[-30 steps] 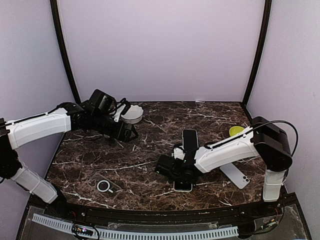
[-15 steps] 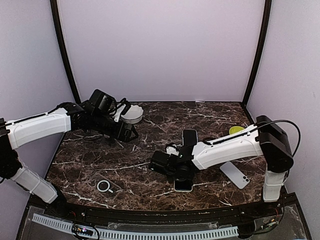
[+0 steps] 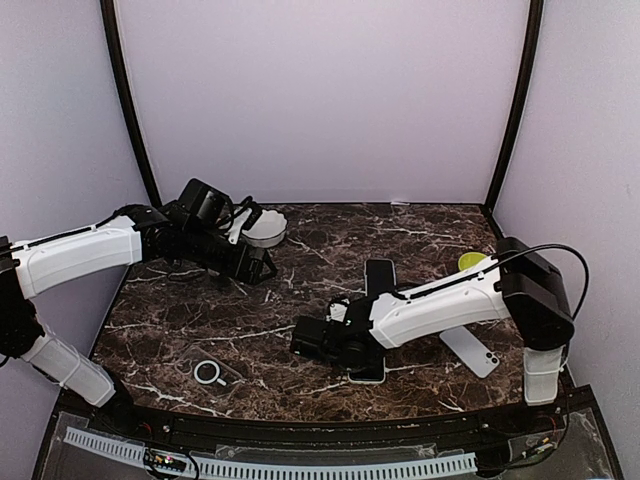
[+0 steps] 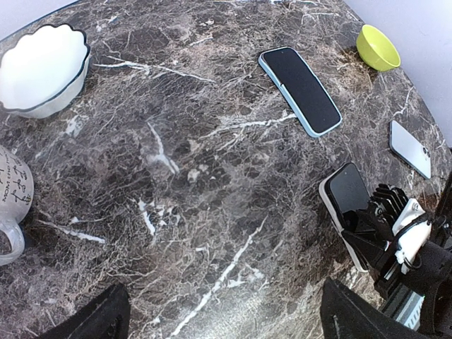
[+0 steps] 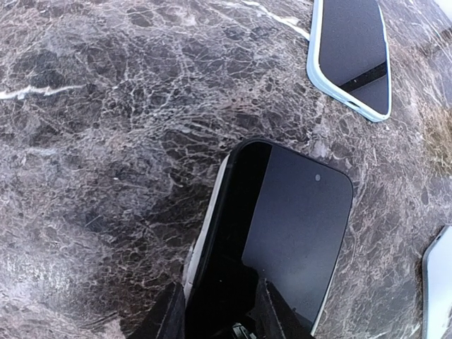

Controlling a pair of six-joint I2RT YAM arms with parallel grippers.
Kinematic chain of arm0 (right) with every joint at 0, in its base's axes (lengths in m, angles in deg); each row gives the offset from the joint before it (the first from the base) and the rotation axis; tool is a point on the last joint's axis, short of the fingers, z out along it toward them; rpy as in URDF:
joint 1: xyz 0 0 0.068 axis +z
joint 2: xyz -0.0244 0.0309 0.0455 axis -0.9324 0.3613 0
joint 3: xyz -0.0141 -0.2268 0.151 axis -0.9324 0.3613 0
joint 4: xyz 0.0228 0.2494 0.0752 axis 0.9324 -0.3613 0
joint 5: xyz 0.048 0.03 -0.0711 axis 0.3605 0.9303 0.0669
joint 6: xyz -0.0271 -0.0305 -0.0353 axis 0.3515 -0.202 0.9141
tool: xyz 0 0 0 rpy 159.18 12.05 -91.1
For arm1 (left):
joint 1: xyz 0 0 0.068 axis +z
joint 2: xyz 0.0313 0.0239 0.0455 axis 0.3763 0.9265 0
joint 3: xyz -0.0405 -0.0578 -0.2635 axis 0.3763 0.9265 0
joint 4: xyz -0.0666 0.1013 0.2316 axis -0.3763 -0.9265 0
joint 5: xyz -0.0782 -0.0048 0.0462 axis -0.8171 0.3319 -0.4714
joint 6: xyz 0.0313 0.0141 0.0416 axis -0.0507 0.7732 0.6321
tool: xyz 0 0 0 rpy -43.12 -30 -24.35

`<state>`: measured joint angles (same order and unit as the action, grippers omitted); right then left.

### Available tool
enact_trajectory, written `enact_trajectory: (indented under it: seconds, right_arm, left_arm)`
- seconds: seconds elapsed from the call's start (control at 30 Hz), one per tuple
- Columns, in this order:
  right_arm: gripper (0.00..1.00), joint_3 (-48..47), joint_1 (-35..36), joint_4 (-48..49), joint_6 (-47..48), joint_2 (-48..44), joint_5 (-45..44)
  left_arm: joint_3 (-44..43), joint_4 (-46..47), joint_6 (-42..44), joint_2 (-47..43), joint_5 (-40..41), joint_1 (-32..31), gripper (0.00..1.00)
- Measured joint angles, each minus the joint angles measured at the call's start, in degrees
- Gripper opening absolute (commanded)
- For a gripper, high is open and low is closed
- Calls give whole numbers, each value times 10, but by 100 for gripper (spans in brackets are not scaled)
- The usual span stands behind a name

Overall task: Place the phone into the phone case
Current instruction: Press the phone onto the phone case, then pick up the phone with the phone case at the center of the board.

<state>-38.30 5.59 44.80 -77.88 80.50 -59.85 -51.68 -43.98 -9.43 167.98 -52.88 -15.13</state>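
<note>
A black-screened phone (image 5: pixel 296 219) with a white rim lies near the table's front centre (image 3: pixel 368 372) and also shows in the left wrist view (image 4: pixel 346 194). My right gripper (image 5: pixel 220 318) sits low at the middle of the phone's left edge. One finger presses outside the white edge and the other rests on the screen, but it is not yet shut on the phone. The clear phone case (image 3: pixel 210 373) with a white ring lies flat at the front left, well apart from the phone. At the back left my left gripper (image 4: pixel 226 325) hovers open over bare marble (image 3: pixel 262 265).
A phone in a light blue case (image 3: pixel 380 278) lies just beyond the white-rimmed phone. A white phone lies face down (image 3: pixel 470 350) at the right, with a yellow-green bowl (image 3: pixel 470 262) behind it. Beside the left gripper stand a white scalloped bowl (image 3: pixel 265 230) and a mug (image 4: pixel 10 205).
My right gripper has slid leftward over the phone and its jaws have closed in on the phone's edge. The left arm has not moved.
</note>
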Motion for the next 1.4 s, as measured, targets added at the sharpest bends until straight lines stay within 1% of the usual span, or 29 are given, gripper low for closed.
enact_trajectory:
  seconds: [0.1,0.23,0.3,0.4,0.53,0.67,0.77,0.87,0.9,0.93,1.0,1.03,1.13,1.17,1.3,1.4]
  right_arm:
    - [28,3,3,-3,-17,0,-7]
    - [26,11,10,-5,-29,0,-22]
    - [21,20,12,4,-30,-2,-27]
    - [9,46,16,35,-37,-13,-31]
    - [4,96,17,104,-35,-42,-23]
    - [3,136,17,162,-20,-59,-7]
    - [6,145,17,177,-10,-63,-7]
    - [13,136,15,163,1,-68,-3]
    - [16,127,13,155,3,-70,0]
    - [23,112,9,134,12,-70,12]
    - [41,93,-3,98,22,-71,34]
    - [53,81,-10,77,28,-72,42]
    - [92,56,-33,23,37,-86,52]
    - [98,50,-42,10,36,-96,54]
    - [99,43,-71,-11,31,-134,75]
    - [98,45,-87,-17,22,-138,105]
  left_arm:
    - [0,0,0,0,0,0,96]
    - [0,0,0,0,0,0,96]
    - [0,0,1,0,0,0,96]
    - [0,0,2,0,0,0,96]
    - [0,0,2,0,0,0,96]
    - [0,0,3,0,0,0,96]
    - [0,0,4,0,0,0,96]
    - [0,0,4,0,0,1,96]
    - [0,0,4,0,0,1,96]
    - [0,0,4,0,0,1,96]
    - [0,0,4,0,0,1,96]
    - [0,0,4,0,0,2,96]
    - [0,0,4,0,0,2,96]
    - [0,0,4,0,0,3,96]
    - [0,0,5,0,-1,4,95]
    - [0,0,5,0,-1,4,95]
